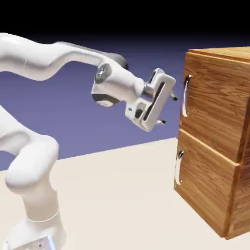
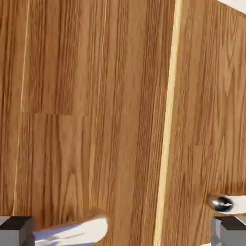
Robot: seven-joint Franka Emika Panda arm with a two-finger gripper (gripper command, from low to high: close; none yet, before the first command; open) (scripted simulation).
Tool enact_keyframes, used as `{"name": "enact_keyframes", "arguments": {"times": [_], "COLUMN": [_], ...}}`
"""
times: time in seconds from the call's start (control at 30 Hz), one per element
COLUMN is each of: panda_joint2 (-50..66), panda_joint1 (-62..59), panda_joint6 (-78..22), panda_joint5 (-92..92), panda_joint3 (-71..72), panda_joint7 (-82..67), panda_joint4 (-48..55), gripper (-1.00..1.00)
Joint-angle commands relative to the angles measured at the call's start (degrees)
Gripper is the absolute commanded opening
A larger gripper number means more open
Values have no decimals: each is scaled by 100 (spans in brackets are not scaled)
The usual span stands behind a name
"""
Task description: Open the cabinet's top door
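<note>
Pale table (image 1: 122, 195) bears the cabinet (image 1: 219, 146); blue-violet backdrop (image 1: 73, 122) behind.

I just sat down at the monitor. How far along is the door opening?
Done: the arm has brought the open gripper up close to the top door's handle. In hand: lining up; the fingers sit just short of the bar, not touching. Left: grasp the handle and pull, as the top door looks flush with the cabinet.

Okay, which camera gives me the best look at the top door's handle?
The exterior view: the top door's handle shows there whole, a curved silver bar at the door's edge, with the open claw short of it. The hand view shows only parts of two silver handles, low on the left and right, one of which may be that handle.
</note>
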Motion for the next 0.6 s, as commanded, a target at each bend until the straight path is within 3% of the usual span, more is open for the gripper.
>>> {"name": "enact_keyframes", "arguments": {"times": [0.0, 0.57], "panda_joint2": [-26, -469], "panda_joint1": [-86, -1540], "panda_joint6": [-29, -530], "panda_joint5": [250, 4486], "panda_joint3": [85, 1522], "panda_joint7": [86, 1546], "panda_joint4": [28, 501], "gripper": [100, 100]}}
